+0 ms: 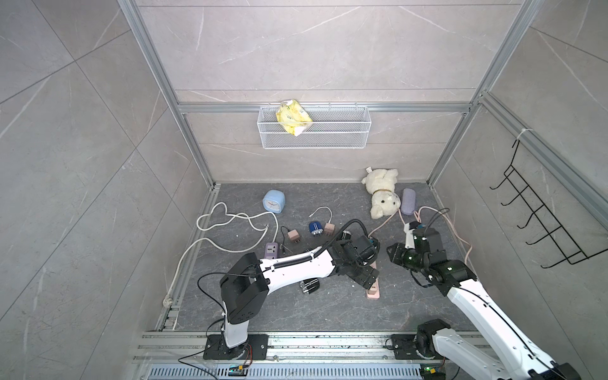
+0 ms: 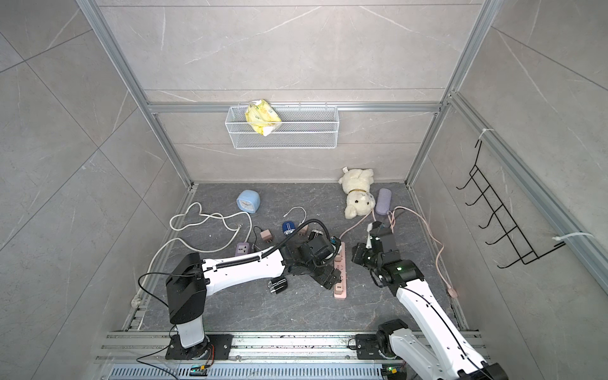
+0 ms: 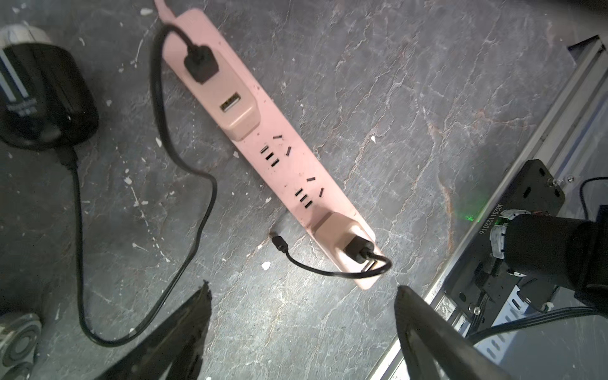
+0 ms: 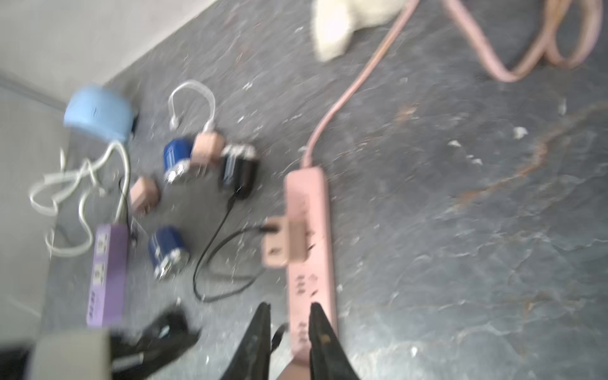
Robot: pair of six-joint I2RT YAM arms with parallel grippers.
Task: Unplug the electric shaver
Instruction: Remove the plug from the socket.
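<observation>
The black shaver (image 3: pixel 39 98) lay on the desk (image 3: pixel 394 98) beside the pink strip (image 3: pixel 296 171). Its cord ended in a black plug (image 3: pixel 199 64) at the adapter (image 3: pixel 238 112) by the strip's lead end. The left fingers (image 3: pixel 424 329) hung wide apart above. The right fingers (image 4: pixel 256 335) stood nearly together, and I couldn't tell whether they pinched anything. Best, I judged, was to pin the strip, grip the plug body rather than the cord, and pull straight.

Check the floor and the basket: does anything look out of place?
Two things. A short black cable runs from the adapter at one end of the pink power strip, its free plug lying loose on the floor. The yellow packet sits tilted in the wire basket, poking over its rim.
</observation>
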